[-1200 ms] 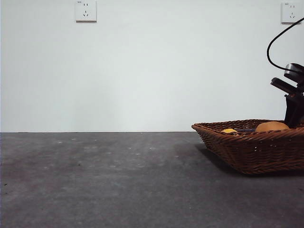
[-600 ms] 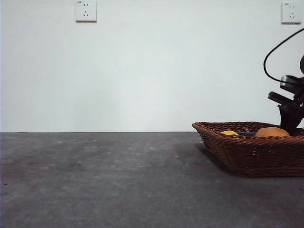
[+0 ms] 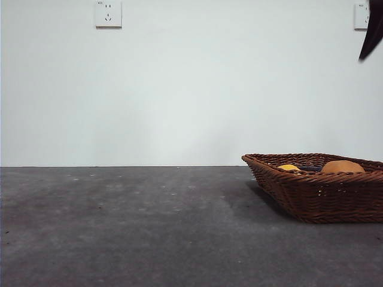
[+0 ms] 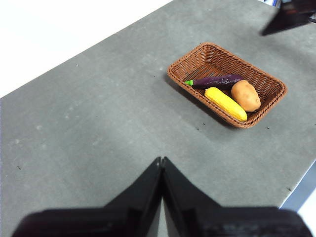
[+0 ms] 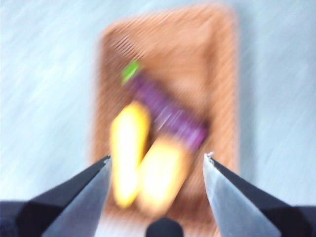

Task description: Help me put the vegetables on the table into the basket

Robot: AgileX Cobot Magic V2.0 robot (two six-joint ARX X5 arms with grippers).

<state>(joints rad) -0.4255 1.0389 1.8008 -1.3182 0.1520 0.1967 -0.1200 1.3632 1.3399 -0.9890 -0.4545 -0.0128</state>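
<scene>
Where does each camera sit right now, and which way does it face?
Front: table height, level across the table to the basket; black arm tip in a top corner.
Left wrist: high, looking down on the basket; left gripper shut.
Right wrist: above the basket, blurred; right gripper open.
Shared: basket with corn, tuber, eggplant.

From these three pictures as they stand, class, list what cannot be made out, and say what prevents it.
- Front view: the eggplant is almost hidden behind the basket wall; only the tops of the corn and tuber show.
- Front view: the basket's right end is cut off by the edge.
- Right wrist view: motion blur smears all the vegetables' outlines below the right gripper.
</scene>
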